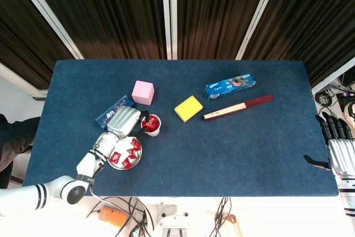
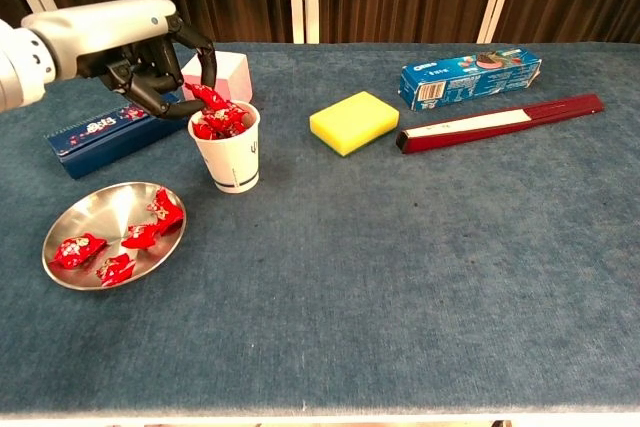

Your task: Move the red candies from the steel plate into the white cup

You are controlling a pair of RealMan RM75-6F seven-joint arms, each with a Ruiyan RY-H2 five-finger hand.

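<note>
Hovering over the white cup [image 2: 231, 155], left hand [image 2: 152, 59] pinches one red candy [image 2: 207, 97] btwn fingertips, right at the cup's rim; other fingers curled. Cup already holds a heap of red candies [image 2: 222, 123], wrappers poking above the rim. Steel plate [image 2: 92, 217] sits in front-left of cup, apart from it, w/ loose candies [image 2: 121, 243] on it, mostly toward its near side. Dark blue box [image 2: 103, 132] lies behind plate; pink cube [image 2: 232, 69] behind cup, partly hidden by the hand. Yellow sponge [image 2: 353, 121] to the right of cup, then blue cookie pack [image 2: 468, 76] and long red-white box [image 2: 498, 122] further right. Right hand [image 1: 340, 148] at far right table edge, fingers spread, holding nothing. Blue cloth table [image 2: 420, 277].
</note>
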